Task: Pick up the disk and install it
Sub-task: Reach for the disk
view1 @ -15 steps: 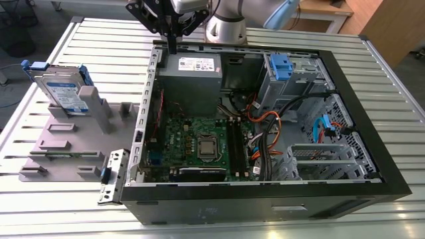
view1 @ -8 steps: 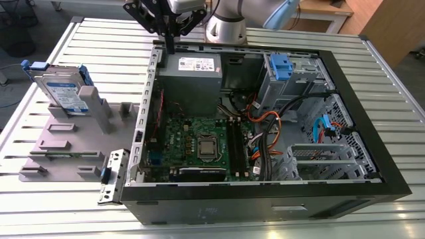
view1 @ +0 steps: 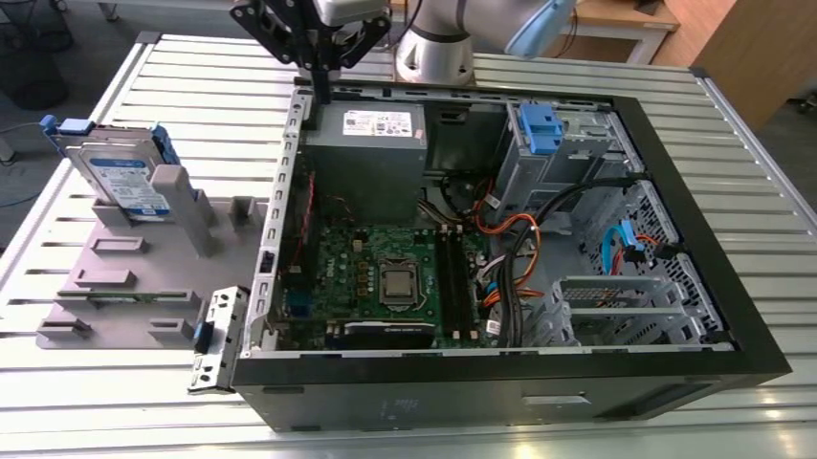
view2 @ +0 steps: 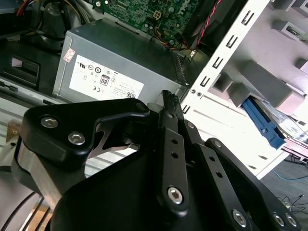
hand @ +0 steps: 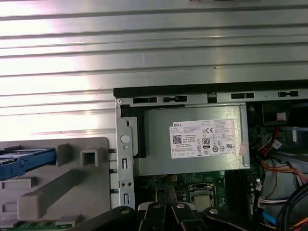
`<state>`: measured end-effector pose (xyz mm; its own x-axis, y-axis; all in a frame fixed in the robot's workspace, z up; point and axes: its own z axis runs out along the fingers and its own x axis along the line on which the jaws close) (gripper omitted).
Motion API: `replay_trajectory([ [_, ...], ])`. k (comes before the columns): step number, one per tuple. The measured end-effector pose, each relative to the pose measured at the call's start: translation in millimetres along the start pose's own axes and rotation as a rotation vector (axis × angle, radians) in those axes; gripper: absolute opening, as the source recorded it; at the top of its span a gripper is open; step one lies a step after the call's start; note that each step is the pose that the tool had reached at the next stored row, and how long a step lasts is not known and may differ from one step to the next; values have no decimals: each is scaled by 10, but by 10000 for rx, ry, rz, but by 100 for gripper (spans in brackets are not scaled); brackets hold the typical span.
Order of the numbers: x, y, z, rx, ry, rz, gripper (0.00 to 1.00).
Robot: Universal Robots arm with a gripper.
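Above the rear wall of the open computer case (view1: 511,387), the gripper (view1: 318,94) hangs with its two fingers pressed together and nothing between them, just over the grey power supply (view1: 367,134). The disk (view1: 121,177) is outside the case, off its side wall towards the exterior view's left. It stands on edge in a grey slotted holder (view1: 141,277), and its blue carrier shows in both wrist views (view2: 267,126) (hand: 24,161).

The closed fingers look like the main risk: if still closed when brought over to the disk and lowered, they would strike the disk's top edge or knock it out of its slot instead of straddling it. The holder's upright posts stand just beside the disk and could catch a finger. The plastic carrier may flex or slip if pinched off-centre.

Inside the case, orange and black cables (view1: 537,229) trail between the motherboard (view1: 383,277) and the blue-handled drive cage (view1: 542,134), and could snag a carried drive. A loose silver bracket (view1: 214,339) leans against the case's front corner.
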<state>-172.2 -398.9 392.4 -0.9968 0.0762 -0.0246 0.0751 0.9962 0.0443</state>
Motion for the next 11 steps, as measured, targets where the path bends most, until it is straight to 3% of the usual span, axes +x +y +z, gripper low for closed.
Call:
replay_trajectory([
  [5, 34, -3, 0, 0, 0, 0, 11],
  [11, 127, -10, 3, 0, 0, 1, 11],
])
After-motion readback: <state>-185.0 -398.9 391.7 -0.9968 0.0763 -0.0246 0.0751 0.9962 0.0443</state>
